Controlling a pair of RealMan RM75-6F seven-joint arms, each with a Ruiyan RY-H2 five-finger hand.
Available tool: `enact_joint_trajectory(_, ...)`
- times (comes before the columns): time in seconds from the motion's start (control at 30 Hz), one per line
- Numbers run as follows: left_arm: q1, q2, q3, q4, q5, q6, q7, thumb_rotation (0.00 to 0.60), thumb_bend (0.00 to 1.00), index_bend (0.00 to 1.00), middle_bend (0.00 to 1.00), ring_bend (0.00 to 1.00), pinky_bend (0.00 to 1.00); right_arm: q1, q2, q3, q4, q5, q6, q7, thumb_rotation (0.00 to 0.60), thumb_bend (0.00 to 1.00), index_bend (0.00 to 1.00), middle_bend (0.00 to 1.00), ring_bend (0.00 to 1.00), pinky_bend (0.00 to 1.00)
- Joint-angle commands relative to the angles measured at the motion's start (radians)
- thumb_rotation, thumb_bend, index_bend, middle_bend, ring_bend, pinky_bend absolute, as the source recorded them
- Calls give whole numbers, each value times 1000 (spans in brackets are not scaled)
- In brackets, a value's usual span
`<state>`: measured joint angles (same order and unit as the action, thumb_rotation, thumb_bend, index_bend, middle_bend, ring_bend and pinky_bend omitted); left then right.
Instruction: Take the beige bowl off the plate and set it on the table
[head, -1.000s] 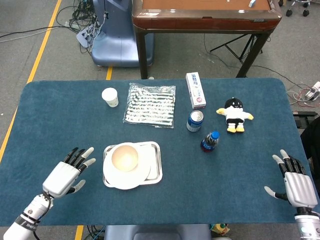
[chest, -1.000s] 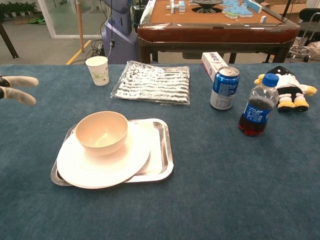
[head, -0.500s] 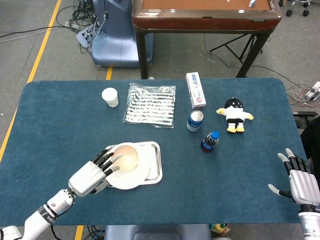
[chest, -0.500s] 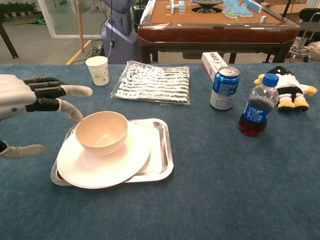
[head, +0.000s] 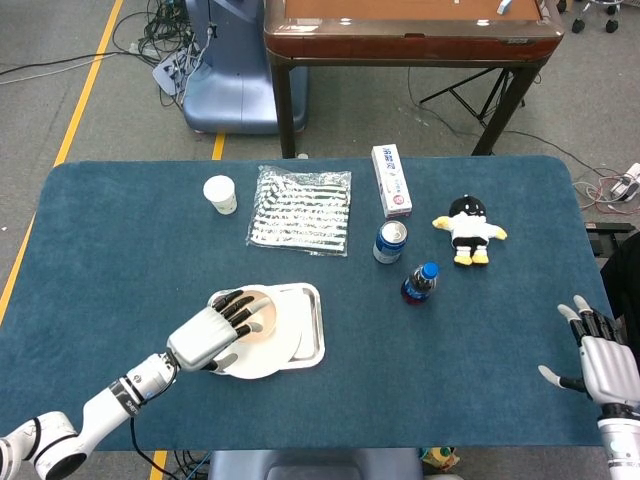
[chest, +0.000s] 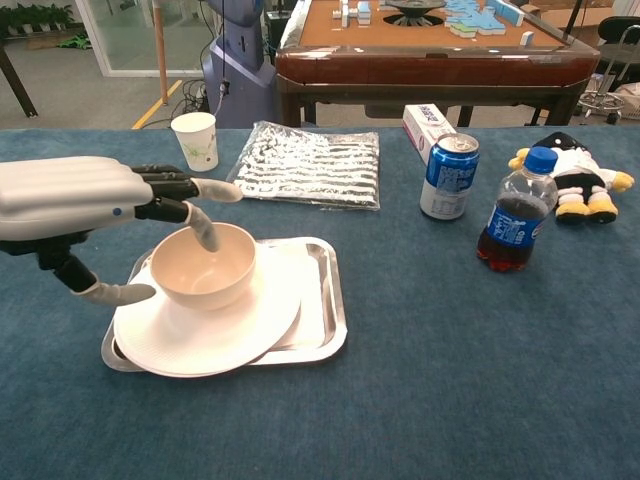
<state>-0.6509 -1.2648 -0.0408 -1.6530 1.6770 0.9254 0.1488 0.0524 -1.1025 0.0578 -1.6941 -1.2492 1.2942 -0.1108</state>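
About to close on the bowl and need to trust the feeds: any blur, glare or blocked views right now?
Head view: sharp and evenly lit, but the left robot hand covers part of the beige bowl. Chest view: bowl crisp with soft shadows, mild sheen on the metal tray; the hand looms large at the left edge.

Blue table: tray, cup, can, bottle

My left hand: smooth pale plastic shell, matt black fingers. Beige bowl beneath it: matt, smooth. Plate: glossy white. Tray under plate: shiny metal. Table: blue cloth, rough nap. Cup beyond bowl: paper. Striped bag: glossy plastic film. Can: metal. Bottle: clear plastic. Toy: plush.
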Motion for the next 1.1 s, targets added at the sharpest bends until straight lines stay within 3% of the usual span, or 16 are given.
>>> enact_joint_trajectory(0.03,-19,-23,-13,39,-28,-14,-11,600,319,258,0,0,0,4,0,1,2,5,-6,2,600,224,0,0,0,0)
enact_joint_trajectory(1.1,-38,-112,54,189,-15,58,-97,600,319,257,0,0,0,15,1,-8,9,9,-21,14,600,224,0,0,0,0)
